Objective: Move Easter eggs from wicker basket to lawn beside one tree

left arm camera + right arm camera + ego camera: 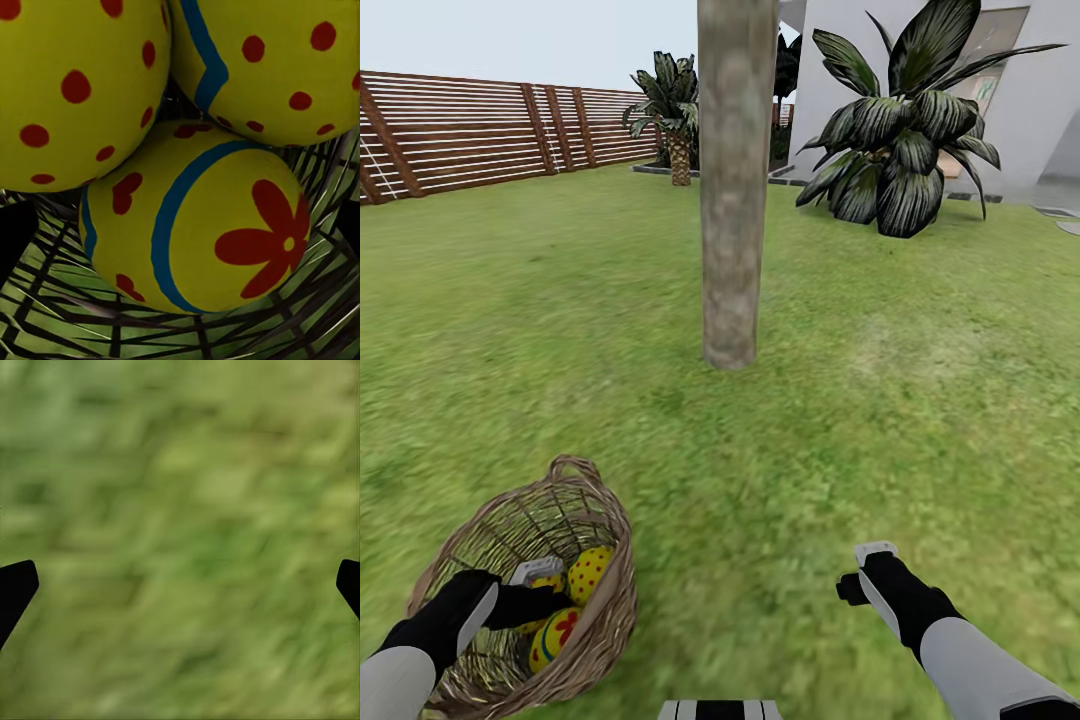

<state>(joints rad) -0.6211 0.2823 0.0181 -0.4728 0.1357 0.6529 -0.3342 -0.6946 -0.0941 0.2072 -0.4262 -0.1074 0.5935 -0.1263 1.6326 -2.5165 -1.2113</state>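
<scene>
Three eggs (195,225) lie packed together in the basket (600,610), which sits on the lawn (880,400) at near left, tipped toward the robot. The left gripper (545,590) reaches into the basket right at the eggs; whether it is spread or clenched I cannot tell. The right gripper (180,585) hangs spread wide over bare grass at near right. The tree (733,200) stands just beyond the basket, near the middle.

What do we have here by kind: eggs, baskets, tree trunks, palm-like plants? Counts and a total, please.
Easter eggs, all lying in the basket: 3
wicker basket on the lawn: 1
bare tree trunk: 1
palm-like plants, one by the fence and one by the house: 2
Total: 7
</scene>
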